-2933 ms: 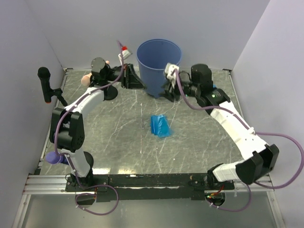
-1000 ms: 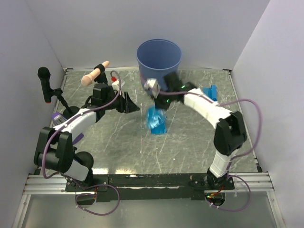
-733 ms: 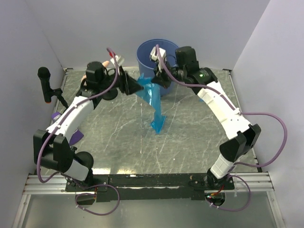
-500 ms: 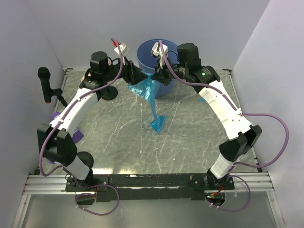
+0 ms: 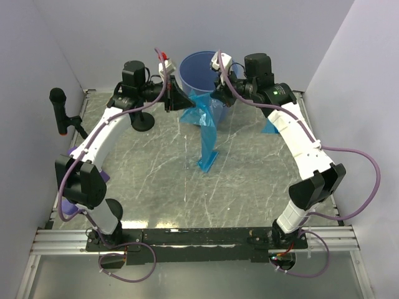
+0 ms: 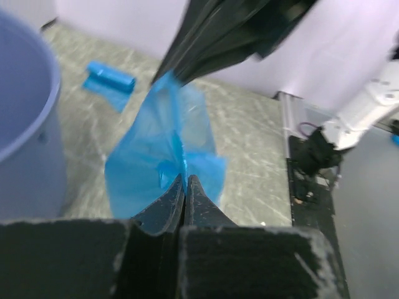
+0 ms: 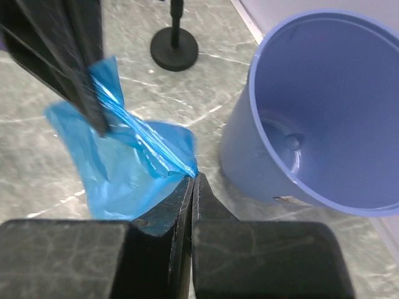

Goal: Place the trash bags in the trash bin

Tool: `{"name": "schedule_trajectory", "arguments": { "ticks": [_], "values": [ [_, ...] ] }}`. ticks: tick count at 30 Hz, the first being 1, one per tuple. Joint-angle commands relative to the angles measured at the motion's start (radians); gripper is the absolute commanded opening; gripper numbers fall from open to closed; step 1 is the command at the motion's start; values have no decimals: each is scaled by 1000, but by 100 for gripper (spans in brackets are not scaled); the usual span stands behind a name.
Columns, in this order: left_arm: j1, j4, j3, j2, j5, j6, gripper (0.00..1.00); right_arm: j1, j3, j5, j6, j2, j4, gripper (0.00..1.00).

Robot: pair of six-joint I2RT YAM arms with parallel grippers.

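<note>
Trash bag (image 5: 203,119) hangs between left gripper (image 5: 185,104) and right gripper (image 5: 216,99), both pinching its top edge (tail touching table (image 5: 156,180)). Trash bin (image 5: 198,75) just beyond, far side.

Mic (image 5: 58,98); blk round base (image 7: 174,51), prob. stand

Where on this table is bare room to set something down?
Bare: grey marbled tabletop between the tail of the translucent blue film bag and the black base rail. Crowded: the far edge, where the left fingers and right fingers pinch it beside the round blue plastic bucket and black stand.
</note>
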Motion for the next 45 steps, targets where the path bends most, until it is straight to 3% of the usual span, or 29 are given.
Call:
{"name": "schedule_trajectory", "arguments": {
  "ticks": [1,2,6,9,11,13,15,17,19,21,25,27,34,43,44,45],
  "values": [
    [24,54,84,33,190,-108,1,-9,54,89,-93,11,48,2],
    [26,97,82,33,198,-148,1,-9,57,109,-85,14,65,9],
    [32,404,21,33,206,-449,1,-3,86,329,-35,37,132,51],
    [36,600,-4,36,209,-639,0,-3,100,397,-24,5,159,63],
    [47,574,12,34,172,-638,1,-3,91,379,-4,-44,162,65],
    [59,527,32,39,135,-624,0,-3,60,280,15,-111,160,64],
    [67,557,33,42,115,-659,0,-3,-9,125,15,-195,175,56],
    [70,577,32,44,89,-687,1,15,-104,-27,4,-269,202,46],
    [69,591,36,47,83,-699,1,54,-208,-34,-7,-329,246,31],
    [69,634,33,51,93,-729,1,68,-270,-112,-13,-332,239,23],
    [69,715,41,60,155,-788,1,94,-284,-170,-10,-290,229,34],
    [70,743,38,59,169,-812,1,107,-265,-153,4,-257,249,47],
    [72,815,12,42,198,-864,1,134,-149,-51,30,-115,307,64],
    [69,775,-7,27,238,-843,1,155,-77,103,113,-47,403,60],
    [69,766,-8,25,236,-837,1,157,-71,101,114,-44,410,58],
    [69,766,-11,24,235,-835,1,154,-58,88,105,-35,409,47]
  ]
}}
